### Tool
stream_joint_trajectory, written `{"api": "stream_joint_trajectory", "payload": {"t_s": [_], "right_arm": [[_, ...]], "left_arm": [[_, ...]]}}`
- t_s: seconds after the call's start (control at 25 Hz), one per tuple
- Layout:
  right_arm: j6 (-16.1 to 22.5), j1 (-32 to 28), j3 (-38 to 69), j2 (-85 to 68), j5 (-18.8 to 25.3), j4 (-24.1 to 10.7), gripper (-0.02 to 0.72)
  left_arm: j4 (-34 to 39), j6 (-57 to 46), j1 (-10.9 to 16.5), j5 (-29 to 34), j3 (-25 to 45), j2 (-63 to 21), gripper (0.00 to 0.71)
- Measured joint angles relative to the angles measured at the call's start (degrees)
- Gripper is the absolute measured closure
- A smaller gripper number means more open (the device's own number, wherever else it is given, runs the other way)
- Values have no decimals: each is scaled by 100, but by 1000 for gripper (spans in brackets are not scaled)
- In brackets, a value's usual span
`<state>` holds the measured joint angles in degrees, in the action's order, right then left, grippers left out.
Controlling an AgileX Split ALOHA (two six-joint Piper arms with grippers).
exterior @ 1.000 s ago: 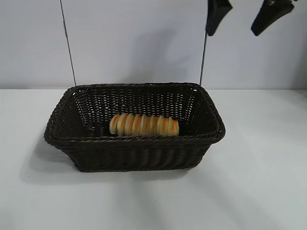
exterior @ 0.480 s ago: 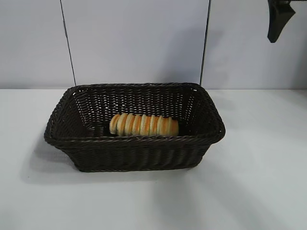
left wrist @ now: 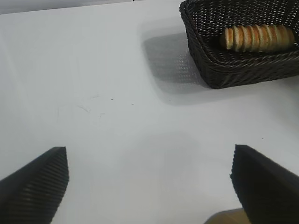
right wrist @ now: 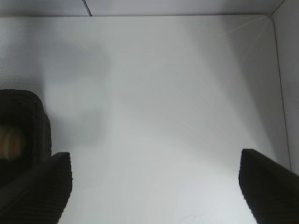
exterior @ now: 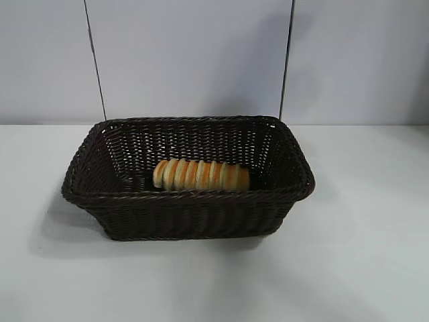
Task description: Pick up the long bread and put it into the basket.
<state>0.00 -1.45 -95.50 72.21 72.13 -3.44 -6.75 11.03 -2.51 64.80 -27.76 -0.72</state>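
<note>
The front strip of the white counter (exterior: 214,288) is bare up to the basket (exterior: 188,218), a dark brown woven wicker one with flared sides and a braided rim. It stands on the counter a little left of the middle, with its long side along the front edge and its shadow on the counter at its left end.

Inside it lies the long bread (exterior: 201,175), golden yellow with orange-brown crosswise ridges. It rests on the basket's floor, lengthwise along the long sides and close to the near wall, whose rim hides its lower edge. Open floor shows at both of its ends.

Beyond the basket the counter meets a pale back wall (exterior: 194,60), where two thin dark vertical lines run down to the counter behind the basket's far corners.

The left gripper (left wrist: 149,186) hangs over bare counter well apart from the basket. Its jaws stand wide open with nothing between them.

The right gripper (right wrist: 156,191) is over bare counter beside one end of the basket, near a far corner of the counter. Its jaws are also spread wide and hold nothing.
</note>
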Motion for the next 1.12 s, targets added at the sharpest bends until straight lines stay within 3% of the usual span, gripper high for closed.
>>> {"api": "stream_joint_trajectory", "payload": {"t_s": [0.2,0.44,0.84,1.12], "right_arm": [[0,0,763,-1022,29,-4,8],[286,0,1935,-2178,40,-6,8],[456,0,3292,-4540,50,-496,8],[469,0,4154,-6080,-16,-554,8]], "left_arm": [[0,0,0,0,0,0,28],[0,0,0,0,0,0,28],[0,0,0,0,0,0,28],[0,0,0,0,0,0,28]]}}
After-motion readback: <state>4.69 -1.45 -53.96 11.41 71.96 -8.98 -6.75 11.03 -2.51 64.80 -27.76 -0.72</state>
